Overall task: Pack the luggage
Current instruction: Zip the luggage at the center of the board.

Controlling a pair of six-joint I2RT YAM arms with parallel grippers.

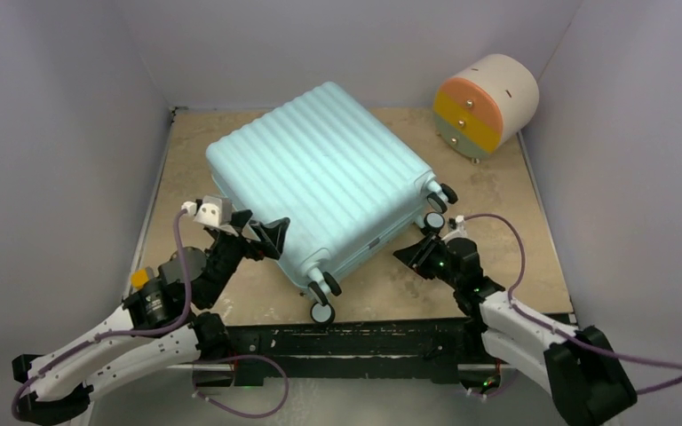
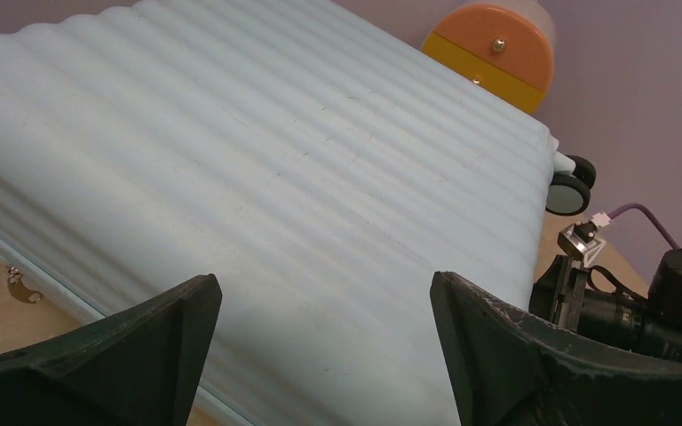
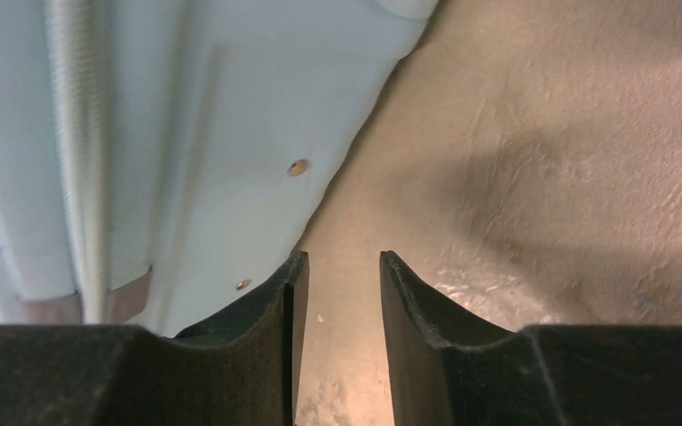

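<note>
In the top external view, the luggage (image 1: 320, 173) is seen lying flat and closed on the tan surface (image 1: 515, 248), directly ahead of both tools. Its ribbed pale teal shell faces up and its black-and-white wheels (image 1: 323, 311) are turned toward the arms. The left tool (image 1: 265, 238) is set at the near left side of the case. The right tool (image 1: 417, 251) is held low just beside the wheeled end. A round drawer unit (image 1: 484, 106) is seen well beyond the right tool.

In the left wrist view, the left tool is shown released, its jaws spread wide and nothing held. The ribbed shell fills the space ahead of and above it. A small metal zip pull (image 2: 19, 286) is seen low to the left of the tool, at the case's edge.

In the right wrist view, the right tool is shown nearly clenched, with a narrow gap left between its fingers (image 3: 257, 346) and only bare surface seen through that gap. The smooth side of the case, with a zip band (image 3: 75, 133) and small rivets (image 3: 297, 167), lies just left of the tool. Whether the left finger touches the case cannot be told.

The shell is judged stiff, smooth and likely slippery, and the case is judged bulky and probably heavy for these tools. It is far too wide to be spanned. A hold is best taken at the zip pull or along the lid edge at the seam, since the case must be opened before anything is packed.
</note>
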